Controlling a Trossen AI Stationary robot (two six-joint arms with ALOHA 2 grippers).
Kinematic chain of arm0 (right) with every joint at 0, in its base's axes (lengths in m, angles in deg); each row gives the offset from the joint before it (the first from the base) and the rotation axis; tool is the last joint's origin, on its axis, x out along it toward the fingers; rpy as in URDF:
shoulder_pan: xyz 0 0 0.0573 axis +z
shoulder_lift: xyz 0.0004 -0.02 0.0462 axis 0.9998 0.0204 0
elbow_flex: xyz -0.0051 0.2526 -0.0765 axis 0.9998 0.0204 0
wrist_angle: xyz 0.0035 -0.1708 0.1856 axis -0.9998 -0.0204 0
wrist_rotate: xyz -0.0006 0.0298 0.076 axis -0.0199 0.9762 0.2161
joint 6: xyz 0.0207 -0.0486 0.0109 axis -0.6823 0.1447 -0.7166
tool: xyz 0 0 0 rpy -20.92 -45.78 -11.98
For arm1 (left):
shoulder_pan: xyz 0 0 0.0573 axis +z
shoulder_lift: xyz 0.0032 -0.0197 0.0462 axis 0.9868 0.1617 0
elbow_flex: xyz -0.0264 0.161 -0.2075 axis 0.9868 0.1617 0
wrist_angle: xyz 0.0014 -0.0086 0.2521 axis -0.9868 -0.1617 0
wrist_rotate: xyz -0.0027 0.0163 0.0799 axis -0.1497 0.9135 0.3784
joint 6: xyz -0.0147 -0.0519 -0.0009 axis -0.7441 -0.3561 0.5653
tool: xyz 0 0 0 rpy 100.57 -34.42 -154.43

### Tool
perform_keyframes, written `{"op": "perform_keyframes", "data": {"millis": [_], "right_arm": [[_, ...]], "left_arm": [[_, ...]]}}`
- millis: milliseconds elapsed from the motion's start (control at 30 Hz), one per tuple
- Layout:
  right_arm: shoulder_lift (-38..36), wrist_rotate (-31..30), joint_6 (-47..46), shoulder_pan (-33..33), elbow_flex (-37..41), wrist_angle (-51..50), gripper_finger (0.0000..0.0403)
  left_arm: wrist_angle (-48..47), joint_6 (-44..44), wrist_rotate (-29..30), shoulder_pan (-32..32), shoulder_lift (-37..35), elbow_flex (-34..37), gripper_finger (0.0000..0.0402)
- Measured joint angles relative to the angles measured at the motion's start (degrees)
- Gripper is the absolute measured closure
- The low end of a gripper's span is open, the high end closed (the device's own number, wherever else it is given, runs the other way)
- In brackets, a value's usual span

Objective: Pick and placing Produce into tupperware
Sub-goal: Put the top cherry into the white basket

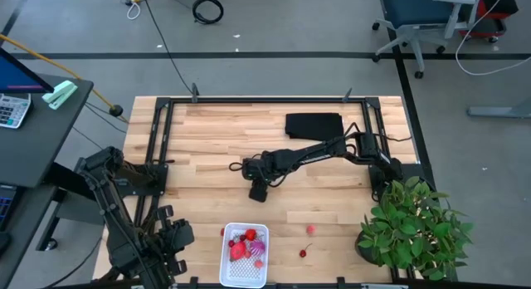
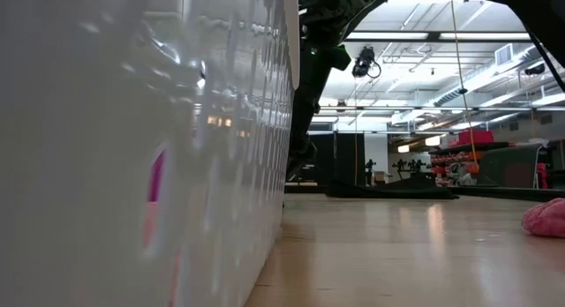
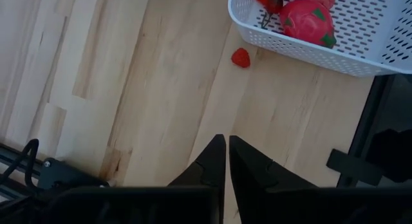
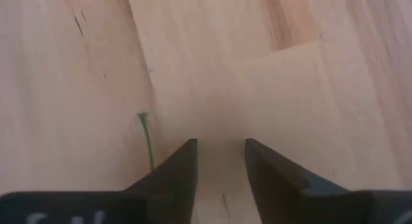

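The tupperware (image 1: 246, 272) sat at the table's front edge holding red produce (image 1: 240, 249); two small pieces (image 1: 310, 229) lay loose just right of it. My right gripper (image 1: 258, 192) hovered mid-table, fingers parted and empty. My left gripper (image 3: 226, 161) was clenched nearby.

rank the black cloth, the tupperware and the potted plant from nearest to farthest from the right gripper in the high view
Measured from the right gripper, mid-table:
1. Tupperware, toward the front edge, just left of the gripper.
2. Black cloth, toward the back edge, to its right; only slightly farther.
3. Potted plant, at the front right corner.
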Motion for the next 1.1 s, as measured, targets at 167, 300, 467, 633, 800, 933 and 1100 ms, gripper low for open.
{"op": "perform_keyframes", "data": {"millis": [167,300,467,633,800,933,1100], "right_arm": [[0.00,2.66,-1.93,0.00,0.00,0.37,0.0327],[0.00,5.52,-1.66,0.91,0.00,0.35,0.0357],[0.02,5.40,0.20,1.70,-0.66,-0.36,0.0344],[0.02,4.72,1.34,1.65,-2.52,-0.36,0.0301],[0.02,6.64,2.37,1.70,-3.56,-0.81,0.0252],[0.02,7.62,6.23,2.87,-3.56,-4.30,0.0215],[0.02,0.86,10.33,5.09,-3.54,-5.99,0.0177]], "left_arm": [[0.00,-0.04,0.00,-0.02,0.00,0.00,0.0382],[0.00,0.02,0.00,0.00,0.00,0.00,0.0382],[0.00,-0.02,0.00,0.00,0.00,0.02,0.0374],[0.02,-0.04,0.00,0.00,0.00,0.02,0.0375],[1.07,-0.15,-0.02,-0.03,0.00,0.02,0.0384],[2.08,-0.15,-0.02,-0.09,0.00,0.02,0.0383],[2.03,0.07,-0.02,-0.09,0.00,0.02,0.0377]]}}
